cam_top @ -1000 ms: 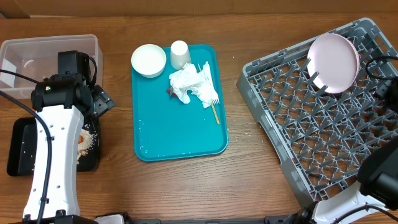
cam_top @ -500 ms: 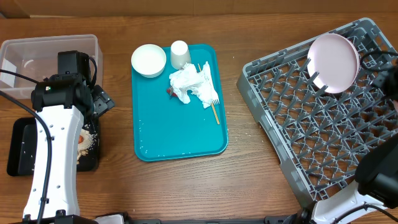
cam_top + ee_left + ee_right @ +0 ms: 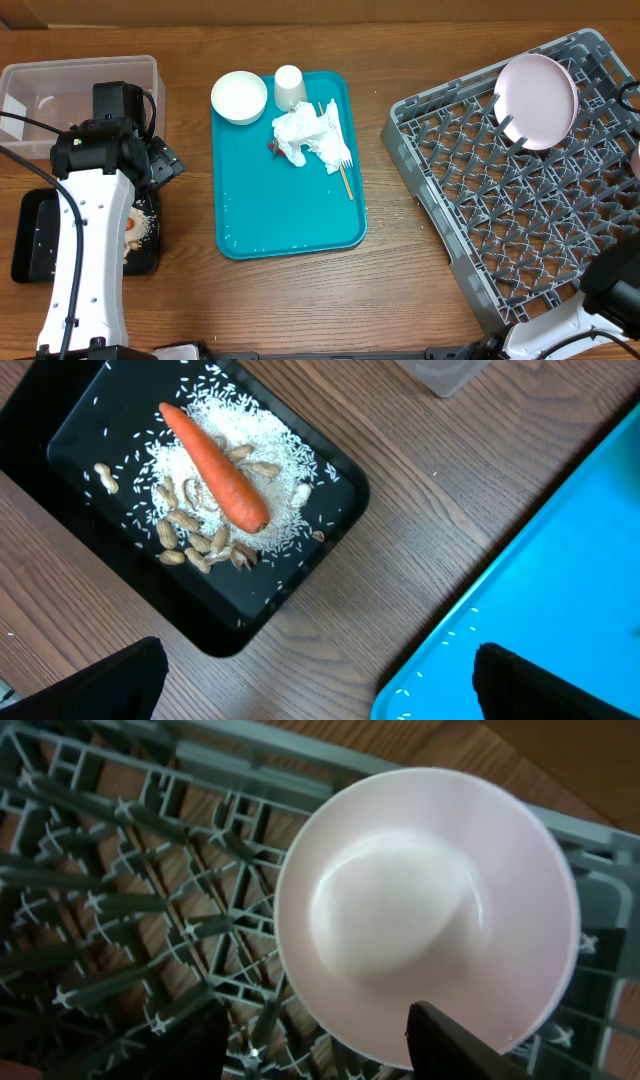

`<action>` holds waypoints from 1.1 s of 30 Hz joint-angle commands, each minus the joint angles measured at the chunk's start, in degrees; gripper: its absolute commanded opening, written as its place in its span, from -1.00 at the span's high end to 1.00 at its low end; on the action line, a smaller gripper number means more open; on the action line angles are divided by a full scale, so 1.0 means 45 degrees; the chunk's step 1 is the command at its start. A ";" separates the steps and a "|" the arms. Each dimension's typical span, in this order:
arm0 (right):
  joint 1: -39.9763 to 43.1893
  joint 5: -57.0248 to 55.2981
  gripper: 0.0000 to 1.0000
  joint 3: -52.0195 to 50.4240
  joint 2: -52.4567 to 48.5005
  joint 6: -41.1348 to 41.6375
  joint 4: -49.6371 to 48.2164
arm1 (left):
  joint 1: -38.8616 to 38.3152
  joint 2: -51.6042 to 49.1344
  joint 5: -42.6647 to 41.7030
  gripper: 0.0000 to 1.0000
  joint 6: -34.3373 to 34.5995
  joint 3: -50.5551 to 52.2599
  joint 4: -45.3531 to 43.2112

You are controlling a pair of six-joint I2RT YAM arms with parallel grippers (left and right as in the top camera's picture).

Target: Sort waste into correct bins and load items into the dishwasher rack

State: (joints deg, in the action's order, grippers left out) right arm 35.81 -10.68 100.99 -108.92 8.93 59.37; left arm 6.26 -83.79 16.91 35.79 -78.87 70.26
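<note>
A brown wood-grain surface point(image 3: 400, 290) carries a clear plastic tub point(image 3: 40, 100) at the far left with a black tray point(image 3: 32, 240) just in front of it. A teal tray point(image 3: 290, 210) lies in the middle, and a grey dishwasher rack point(image 3: 500, 200) sits askew on the right. A white bowl point(image 3: 239, 97) sits at the teal tray's far left corner, overlapping its edge.

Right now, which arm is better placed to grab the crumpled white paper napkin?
Left. The left tool hangs open beside the flat teal tray holding that napkin; the right tool is far off over the grey plastic rack.
</note>
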 commanded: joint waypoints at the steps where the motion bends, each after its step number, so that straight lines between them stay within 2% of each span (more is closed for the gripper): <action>1: -0.0102 0.0384 -0.24 0.0301 -0.0947 -0.0476 0.0102 | 0.0019 0.0034 -0.0010 -1.00 -0.0151 -0.0136 -0.0024; 4: -0.0097 0.0384 -0.24 0.0301 -0.1307 -0.1035 0.0199 | 0.0019 0.0034 -0.0010 -1.00 -0.0146 -0.0136 -0.0019; 10: -0.0097 -0.0194 -0.20 0.0301 -0.1384 -0.1044 0.0189 | 0.0019 0.0034 -0.0010 -1.00 -0.0151 -0.0141 -0.0024; 13: -0.0097 -0.0180 0.05 0.0301 -0.1384 -0.1039 0.0175 | 0.0019 0.0034 -0.0010 -1.00 -0.0151 -0.0141 -0.0024; 15: -0.0097 -0.0146 0.46 0.0301 -0.1384 -0.0971 0.0214 | 0.0019 0.0034 -0.0010 -1.00 -0.0151 -0.0136 -0.0024; 18: -0.0097 0.0345 0.67 0.0330 -0.1370 -0.0889 0.0262 | 0.0019 0.0034 -0.0010 -1.00 -0.0151 -0.0141 -0.0024; 20: -0.0097 0.0646 0.92 0.0495 -0.1345 -0.0495 0.0452 | 0.0019 0.0034 -0.0010 -1.00 -0.0151 -0.0141 -0.0024; 27: 0.0068 0.3934 0.92 0.1982 -0.0753 0.0408 0.1545 | 0.0019 0.0034 -0.0010 -1.00 -0.0151 -0.0141 -0.0024; 30: 0.0369 0.6912 0.92 0.2365 -0.0165 0.0486 0.1715 | 0.0019 0.0034 -0.0010 -1.00 -0.0151 -0.0141 -0.0024; 33: 0.0685 0.8461 0.92 0.2361 -0.0034 0.0413 0.1753 | 0.0019 0.0034 -0.0010 -1.00 -0.0151 -0.0141 -0.0024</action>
State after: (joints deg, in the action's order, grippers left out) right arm 36.95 13.91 109.25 -112.95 9.89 67.13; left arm 6.26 -83.79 16.91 35.79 -78.87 70.26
